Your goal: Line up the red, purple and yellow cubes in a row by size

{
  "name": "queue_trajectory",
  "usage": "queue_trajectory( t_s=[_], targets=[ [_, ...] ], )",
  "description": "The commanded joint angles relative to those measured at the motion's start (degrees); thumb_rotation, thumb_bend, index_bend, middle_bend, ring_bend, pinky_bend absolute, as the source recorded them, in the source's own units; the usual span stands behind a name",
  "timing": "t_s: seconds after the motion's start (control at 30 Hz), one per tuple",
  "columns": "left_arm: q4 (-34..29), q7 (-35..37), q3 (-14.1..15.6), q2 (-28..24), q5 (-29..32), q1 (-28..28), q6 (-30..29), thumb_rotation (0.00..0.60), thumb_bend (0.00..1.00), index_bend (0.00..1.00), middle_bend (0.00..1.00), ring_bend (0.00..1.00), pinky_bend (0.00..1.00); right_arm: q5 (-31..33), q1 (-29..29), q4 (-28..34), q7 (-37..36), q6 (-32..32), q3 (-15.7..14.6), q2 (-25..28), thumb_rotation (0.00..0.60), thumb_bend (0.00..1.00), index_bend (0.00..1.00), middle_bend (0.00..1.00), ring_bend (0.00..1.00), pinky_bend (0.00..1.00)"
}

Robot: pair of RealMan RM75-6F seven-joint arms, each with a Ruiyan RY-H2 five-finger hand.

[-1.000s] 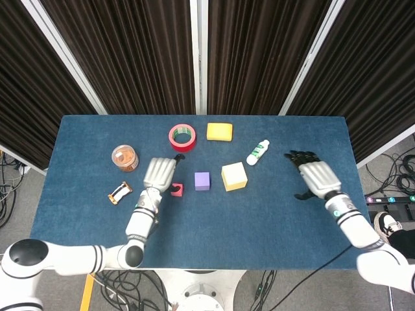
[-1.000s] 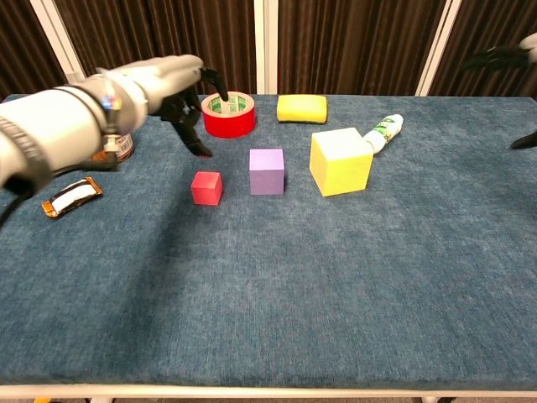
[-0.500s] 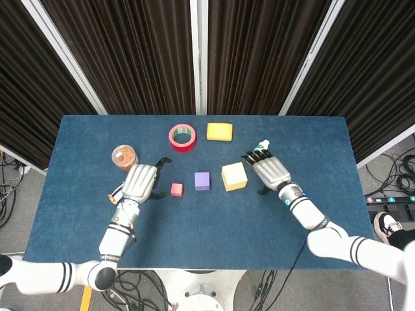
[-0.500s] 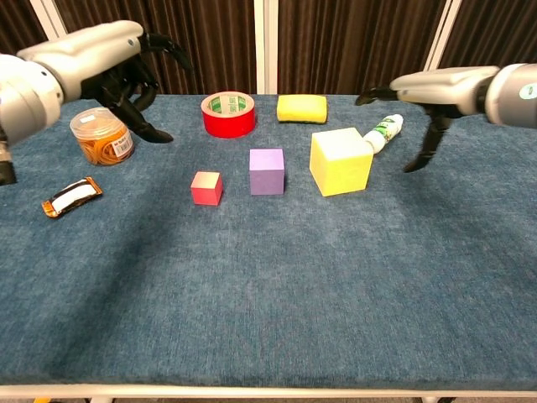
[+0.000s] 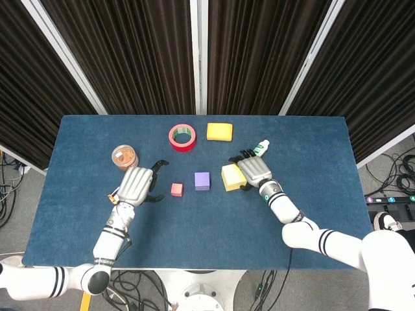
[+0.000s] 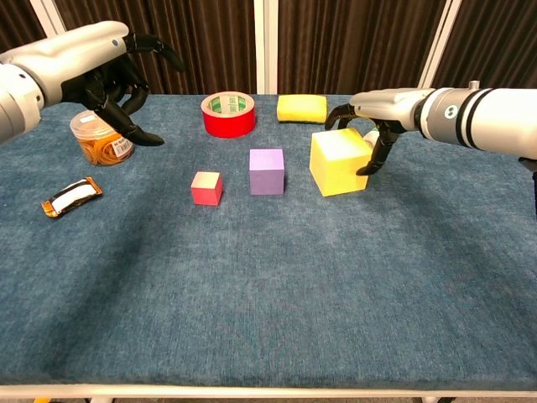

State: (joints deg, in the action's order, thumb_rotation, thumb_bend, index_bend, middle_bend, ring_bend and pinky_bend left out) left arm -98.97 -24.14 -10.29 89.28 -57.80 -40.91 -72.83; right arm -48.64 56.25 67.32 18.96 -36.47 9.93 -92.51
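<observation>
Three cubes stand in a row at mid-table: the small red cube (image 5: pixel 176 189) (image 6: pixel 205 187), the medium purple cube (image 5: pixel 202 181) (image 6: pixel 267 171) and the large yellow cube (image 5: pixel 231 177) (image 6: pixel 339 161). My right hand (image 5: pixel 255 171) (image 6: pixel 375 113) hovers at the yellow cube's right rear edge, fingers spread and curved over it, thumb beside its right face. The cube rests on the table. My left hand (image 5: pixel 135 185) (image 6: pixel 101 63) is raised to the left of the red cube, fingers apart and holding nothing.
A red tape roll (image 5: pixel 182 137) (image 6: pixel 228 113) and a yellow sponge (image 5: pixel 220 131) (image 6: pixel 302 107) lie behind the cubes. A white bottle (image 5: pixel 260 149) lies behind my right hand. A jar of rubber bands (image 5: pixel 124 157) (image 6: pixel 101 136) and a small wrapper (image 6: pixel 71 196) lie left.
My right hand has swung in from the far right to the yellow cube. My left hand has drawn back left, away from the red cube. The cubes have not moved.
</observation>
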Motion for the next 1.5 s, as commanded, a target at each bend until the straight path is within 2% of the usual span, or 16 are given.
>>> queue_trajectory(
  t_s=[0.03,0.2,0.4,0.57,0.8,1.5],
  targets=[
    [-0.19,0.12,-0.14,0.08,-0.47,0.30,0.03,0.600,0.16,0.29,0.88,0.89,0.94,-0.70,-0.51,-0.67,-1.27,-1.81,0.63,-1.23,0.600,0.22,0.31,0.32,0.06,0.00],
    [-0.43,0.50,-0.18,0.46,-1.50,0.74,0.44,0.600,0.16,0.29,0.88,0.89,0.93,1.49,-1.95,3.75,-0.11,-6.07,1.24,-0.57,0.600,0.24,0.35,0.39,0.14,0.00],
    [-0.96,0.41,-0.24,0.66,-2.78,1.08,0.72,0.600,0.16,0.29,0.88,0.89,0.93,8.70,-2.18,12.08,5.88,-11.20,1.37,1.33,0.600,0.23,0.35,0.40,0.14,0.00],
    [-1.36,0.60,-0.15,0.37,-3.45,1.67,0.91,0.600,0.16,0.29,0.88,0.88,0.93,13.44,-1.73,15.67,11.09,-16.76,1.46,0.47,0.600,0.23,0.35,0.40,0.14,0.00],
    [-1.67,1.06,-0.31,-0.12,-4.26,2.42,1.01,0.600,0.16,0.29,0.87,0.88,0.93,17.10,-0.70,15.38,14.59,-18.99,2.05,-1.86,0.600,0.24,0.35,0.40,0.14,0.00],
    [-0.20,2.75,-0.86,-0.18,-4.45,3.38,3.26,0.600,0.16,0.28,0.87,0.88,0.93,19.04,2.20,8.57,17.23,-16.63,3.77,-7.39,0.600,0.24,0.35,0.39,0.13,0.00]
  ],
)
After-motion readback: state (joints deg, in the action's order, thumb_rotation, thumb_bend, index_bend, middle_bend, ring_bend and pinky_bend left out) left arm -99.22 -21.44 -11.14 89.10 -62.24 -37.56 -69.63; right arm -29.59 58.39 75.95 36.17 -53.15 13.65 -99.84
